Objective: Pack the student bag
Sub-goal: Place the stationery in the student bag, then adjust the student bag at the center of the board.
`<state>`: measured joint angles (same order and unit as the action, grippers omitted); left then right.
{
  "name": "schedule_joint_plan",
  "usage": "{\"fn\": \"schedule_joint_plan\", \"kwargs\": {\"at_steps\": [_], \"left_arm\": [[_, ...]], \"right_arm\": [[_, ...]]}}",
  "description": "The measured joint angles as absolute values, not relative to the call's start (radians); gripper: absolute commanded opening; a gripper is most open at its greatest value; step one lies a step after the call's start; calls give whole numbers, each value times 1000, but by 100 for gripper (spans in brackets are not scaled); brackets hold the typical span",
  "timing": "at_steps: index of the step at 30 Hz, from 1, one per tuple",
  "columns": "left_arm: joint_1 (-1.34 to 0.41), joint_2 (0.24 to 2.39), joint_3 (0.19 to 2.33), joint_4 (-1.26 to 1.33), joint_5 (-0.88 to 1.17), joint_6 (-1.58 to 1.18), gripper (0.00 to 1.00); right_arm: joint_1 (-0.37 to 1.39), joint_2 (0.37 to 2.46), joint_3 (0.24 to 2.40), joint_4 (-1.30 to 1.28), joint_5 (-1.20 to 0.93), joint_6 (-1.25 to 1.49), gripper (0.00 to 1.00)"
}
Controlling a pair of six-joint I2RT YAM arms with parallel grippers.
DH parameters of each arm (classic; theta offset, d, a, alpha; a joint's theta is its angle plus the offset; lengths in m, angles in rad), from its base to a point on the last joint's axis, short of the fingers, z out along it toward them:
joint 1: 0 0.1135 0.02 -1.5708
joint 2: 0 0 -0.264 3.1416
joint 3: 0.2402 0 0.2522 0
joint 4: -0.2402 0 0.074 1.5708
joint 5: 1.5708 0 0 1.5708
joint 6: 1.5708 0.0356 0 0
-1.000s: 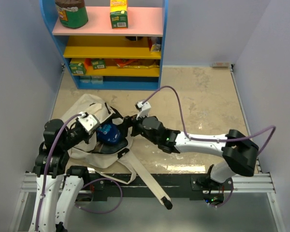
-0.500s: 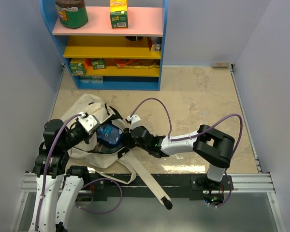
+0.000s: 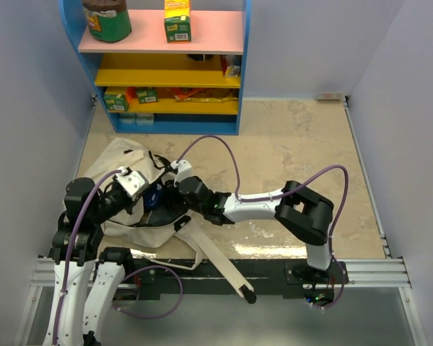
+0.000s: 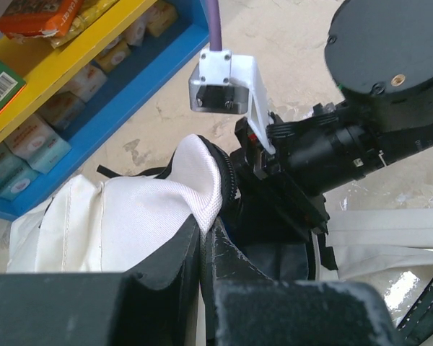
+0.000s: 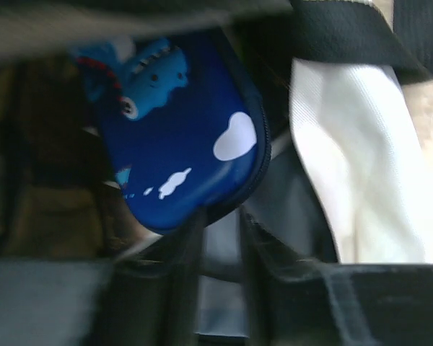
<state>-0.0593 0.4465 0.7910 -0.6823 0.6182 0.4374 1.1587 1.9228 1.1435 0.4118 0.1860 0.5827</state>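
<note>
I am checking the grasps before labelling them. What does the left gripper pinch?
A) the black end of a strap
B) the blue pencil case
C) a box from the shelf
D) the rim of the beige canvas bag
D: in the left wrist view the left gripper is shut on the zippered rim of the canvas bag.

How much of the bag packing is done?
Done: the student bag is open. In hand: the left gripper pinches the bag's rim and holds the mouth up. The right gripper is at the mouth, with the blue pencil case right at its fingertips. Whether it grips the case is unclear. To do: probably get the case fully inside, then let go.
</note>
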Motion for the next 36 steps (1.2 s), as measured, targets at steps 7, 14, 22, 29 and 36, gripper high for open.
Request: {"fn": "schedule_joint_plan", "kwargs": {"at_steps": [7, 14, 22, 29, 36], "left_arm": [[-59, 446, 784, -680, 618, 437, 0], [-59, 447, 759, -667, 640, 435, 21], [-60, 458, 813, -699, 701, 456, 26], [-60, 454, 828, -698, 714, 456, 23], [-60, 455, 828, -698, 711, 457, 19]], "right_arm": [[1159, 1789, 990, 485, 169, 594, 58], [1162, 1634, 744, 543, 192, 594, 53], [1179, 1720, 869, 439, 332, 477, 72], [1193, 1919, 1126, 320, 511, 356, 59], [1198, 1979, 1133, 232, 618, 344, 17]]}}
